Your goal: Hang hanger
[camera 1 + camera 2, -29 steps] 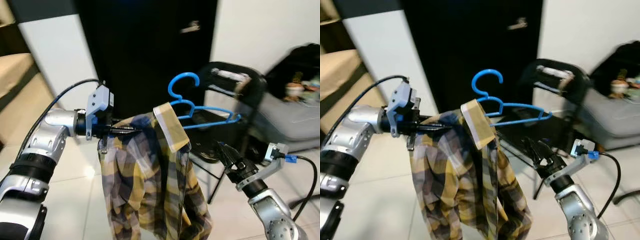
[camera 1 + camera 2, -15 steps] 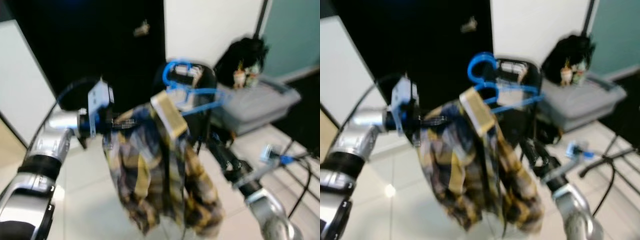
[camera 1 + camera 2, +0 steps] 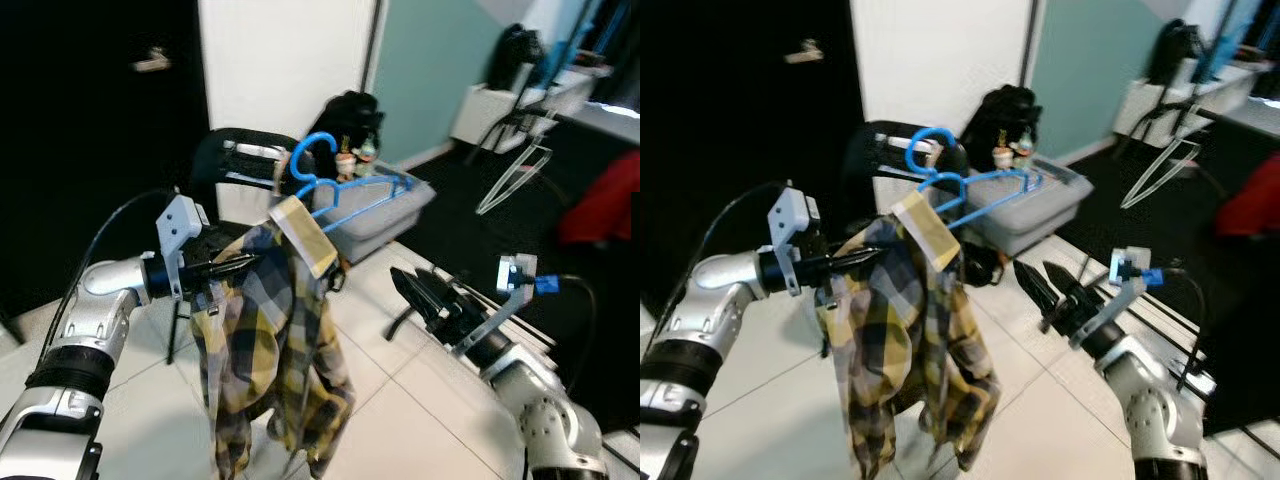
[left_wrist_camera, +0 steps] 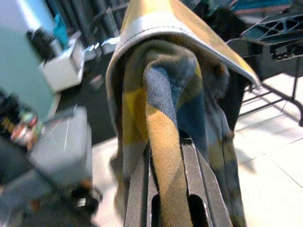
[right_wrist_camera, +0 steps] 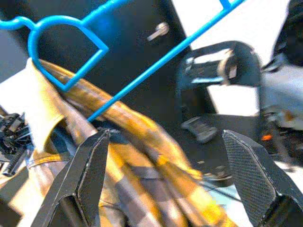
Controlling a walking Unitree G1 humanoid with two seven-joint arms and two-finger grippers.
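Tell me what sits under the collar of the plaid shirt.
A blue hanger runs through the plaid shirt; its hook and one arm stick out past the collar. The other arm is hidden under cloth. The left gripper grips the fabric at the shoulder.

The shirt hangs from the left gripper at its left, right gripper apart on the right; perhaps a chair behind

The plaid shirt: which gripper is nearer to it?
Left. The left gripper is shut on the plaid shirt near its collar, holding it up. The right gripper is open, apart from the shirt, on its right side.
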